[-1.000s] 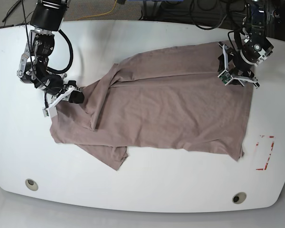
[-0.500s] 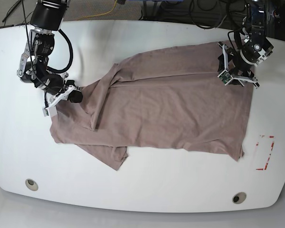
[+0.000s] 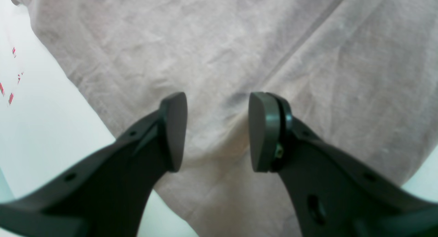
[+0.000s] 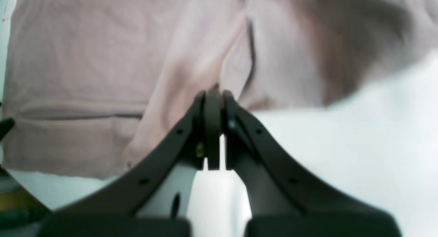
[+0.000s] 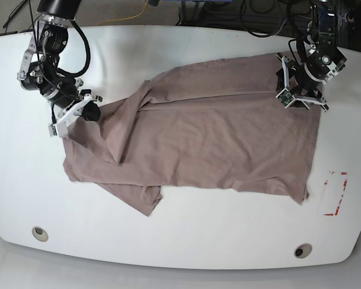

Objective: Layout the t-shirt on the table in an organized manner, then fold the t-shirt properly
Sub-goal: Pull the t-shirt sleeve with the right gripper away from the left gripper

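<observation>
Our right gripper [image 4: 214, 127] is clenched, pads pressed flat together, on what we judge to be a fold of the t-shirt [image 5: 204, 138] at its bunched end; the wrist view shows cloth meeting the tips, though not plainly caught between the pads. Our left gripper [image 3: 216, 131] stands released over the opposite end, fingers [image 3: 174, 127] spread with wrinkled fabric lying flat beneath them and nothing held.

From the clenched claw, the shirt runs away across the table [image 5: 186, 241] toward the left gripper, so its long axis lies roughly along the line joining our two claws. Just ahead of the right claw the cloth is doubled over itself in a diagonal pleat, and a loose flap trails toward the near table edge. A red tape mark [image 5: 336, 192] sits well beyond the far end.

We judge the coming move to be a pull mainly toward the back edge of the table, across that axis and only a little outward; the right arm is plainly nearer the crumpled part.
</observation>
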Motion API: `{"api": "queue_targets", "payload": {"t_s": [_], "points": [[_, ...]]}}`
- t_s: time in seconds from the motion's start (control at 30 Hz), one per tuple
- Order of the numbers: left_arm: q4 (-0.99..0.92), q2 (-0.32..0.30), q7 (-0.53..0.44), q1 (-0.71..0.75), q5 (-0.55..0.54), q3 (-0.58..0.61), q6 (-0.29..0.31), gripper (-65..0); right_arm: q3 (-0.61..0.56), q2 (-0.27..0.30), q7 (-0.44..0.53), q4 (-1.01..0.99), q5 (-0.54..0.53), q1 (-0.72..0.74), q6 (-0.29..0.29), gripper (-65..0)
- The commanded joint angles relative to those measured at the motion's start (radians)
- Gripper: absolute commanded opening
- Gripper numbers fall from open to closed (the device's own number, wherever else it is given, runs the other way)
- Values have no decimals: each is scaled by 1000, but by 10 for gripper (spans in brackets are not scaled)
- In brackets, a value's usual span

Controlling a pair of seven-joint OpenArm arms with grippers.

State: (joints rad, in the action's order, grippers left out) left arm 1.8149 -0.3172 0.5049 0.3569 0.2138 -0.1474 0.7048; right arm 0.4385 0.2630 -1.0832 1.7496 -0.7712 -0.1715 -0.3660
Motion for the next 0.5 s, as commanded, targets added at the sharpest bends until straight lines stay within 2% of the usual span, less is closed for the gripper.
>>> {"api": "queue_targets", "payload": {"t_s": [0.0, 0.13, 0.37, 0.47], "points": [[15, -10, -16, -5, -4, -5, -7, -378, 26, 19, 15, 69, -14, -32, 3, -650], [15, -9, -16, -5, -4, -5, -7, -378, 75, 17, 18, 146, -14, -113, 5, -650], [15, -9, -16, -6, -3, 22, -7, -378, 190, -35, 18, 217, -14, -236, -3, -650], [15, -9, -16, -6, -3, 22, -7, -378, 217, -37, 18, 229, -15, -277, -3, -650]]}}
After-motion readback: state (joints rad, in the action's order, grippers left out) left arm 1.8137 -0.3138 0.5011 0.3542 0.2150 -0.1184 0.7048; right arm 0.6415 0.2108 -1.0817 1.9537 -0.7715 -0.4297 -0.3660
